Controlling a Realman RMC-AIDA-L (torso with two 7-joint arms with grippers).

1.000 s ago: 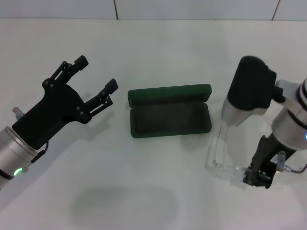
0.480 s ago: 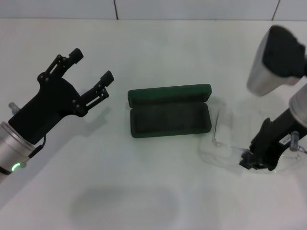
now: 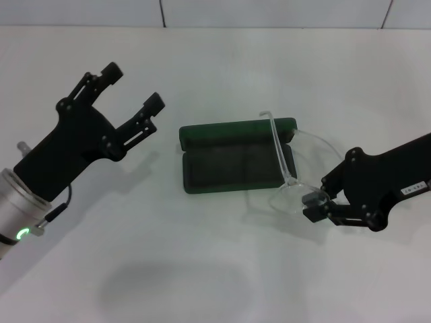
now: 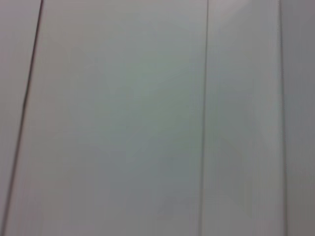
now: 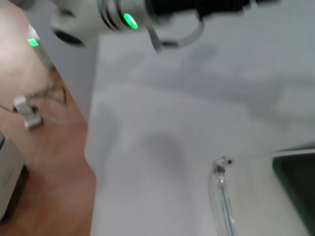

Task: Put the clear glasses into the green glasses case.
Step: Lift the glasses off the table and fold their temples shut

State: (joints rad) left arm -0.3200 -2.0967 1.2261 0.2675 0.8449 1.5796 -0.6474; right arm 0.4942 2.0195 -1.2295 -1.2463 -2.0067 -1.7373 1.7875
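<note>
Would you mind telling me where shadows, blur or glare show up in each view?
Head view: soft shadows on the table beside the left gripper and green glasses case; the clear glasses barely contrast. Left wrist view: only featureless pale panels. Right wrist view: soft focus throughout.

The head camera looked forward and down from above the white table (image 3: pixel 222 60), far enough back to take in both arms, the green glasses case (image 3: pixel 237 156) at the middle and a strip of tiled wall along the far edge. The left wrist camera faced away from the table and filled its picture with pale wall panels (image 4: pixel 123 118) split by thin seams, sharing nothing with the other views. The right wrist camera sat low and close over the table, looking across it towards the left arm (image 5: pixel 147 12). It shared with the head view the case's corner (image 5: pixel 298 182) and one end of the clear glasses (image 5: pixel 221 196).
</note>
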